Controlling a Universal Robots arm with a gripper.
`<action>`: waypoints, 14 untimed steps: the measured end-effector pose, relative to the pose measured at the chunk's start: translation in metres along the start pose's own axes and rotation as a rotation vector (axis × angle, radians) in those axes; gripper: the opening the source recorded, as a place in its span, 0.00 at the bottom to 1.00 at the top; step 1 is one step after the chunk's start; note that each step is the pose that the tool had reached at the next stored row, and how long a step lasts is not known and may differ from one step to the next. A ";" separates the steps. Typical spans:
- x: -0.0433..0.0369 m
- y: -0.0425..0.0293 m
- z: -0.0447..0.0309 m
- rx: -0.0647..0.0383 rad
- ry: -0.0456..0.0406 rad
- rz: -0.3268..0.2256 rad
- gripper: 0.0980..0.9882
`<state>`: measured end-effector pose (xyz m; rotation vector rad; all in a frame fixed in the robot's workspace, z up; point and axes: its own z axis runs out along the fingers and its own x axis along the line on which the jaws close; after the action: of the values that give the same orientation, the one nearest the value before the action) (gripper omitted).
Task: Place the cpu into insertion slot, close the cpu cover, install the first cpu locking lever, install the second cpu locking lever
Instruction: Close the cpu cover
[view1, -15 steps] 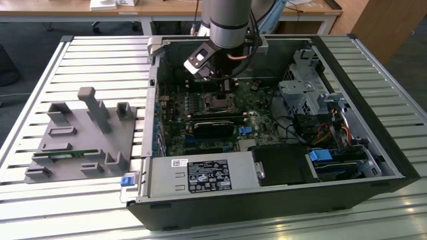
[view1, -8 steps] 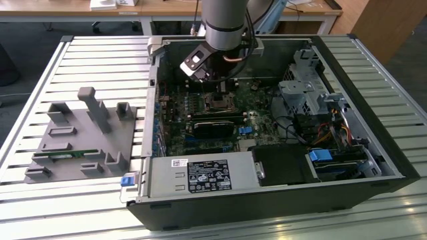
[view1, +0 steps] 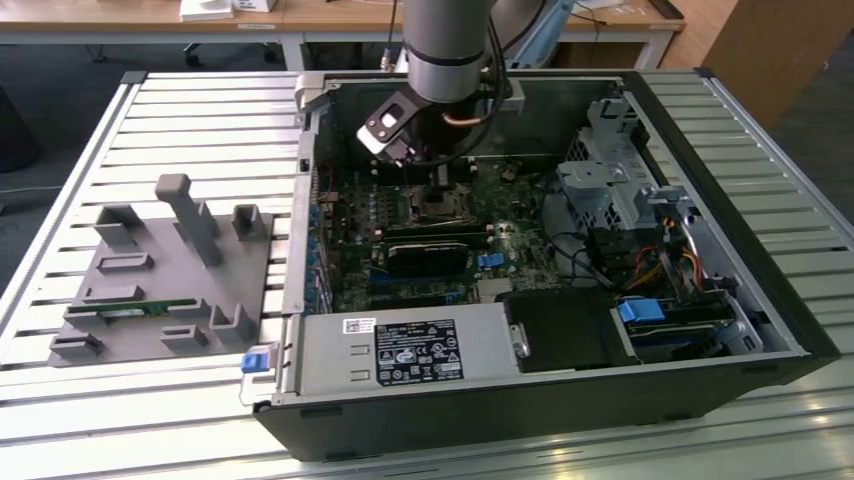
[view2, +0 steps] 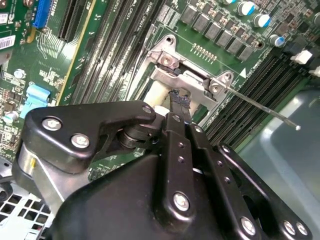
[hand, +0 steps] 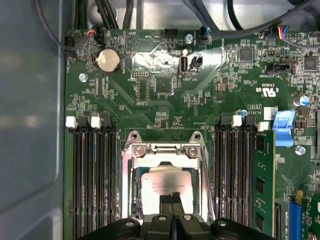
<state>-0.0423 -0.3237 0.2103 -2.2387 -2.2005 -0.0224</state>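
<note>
You are looking at a big slatted table (view1: 174, 100) with an open computer box (view1: 534, 420) on it. In the exterior view a grey tray (view1: 174, 280) sits on the table at 9 o'clock from the box, just beside it. The arm (view1: 451, 45) comes down into the box from 12 o'clock. Its tip hangs over a spot toward 11 o'clock from the middle of the box.

Inside the box lies the green board (hand: 220, 107). Your gripper (hand: 172, 197) is low over it. The two black fingers (view2: 177, 150) are pressed together with only a hairline between them, and they have hold of nothing. Their tips hang a little above the chip.

The silver cover (hand: 165, 149) looks like it lies flat, with its frame going around the chip. The chip (hand: 162, 182) sits in the slot (hand: 135, 197) and its dull silver top shows through the cover's window. Long black slots run along both sides of it.

One thin metal rod (view2: 260, 107) starts at a corner of the cover. It sticks out over the long black slots, and its far end is free.
</note>
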 end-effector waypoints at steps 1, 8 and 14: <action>0.0000 -0.0008 0.0000 0.000 0.0001 0.000 0.01; -0.0002 -0.0077 -0.0001 0.000 -0.0001 0.000 0.01; -0.0003 -0.0136 -0.0001 0.000 -0.0001 0.000 0.01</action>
<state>-0.0559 -0.3238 0.2103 -2.2388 -2.2004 -0.0222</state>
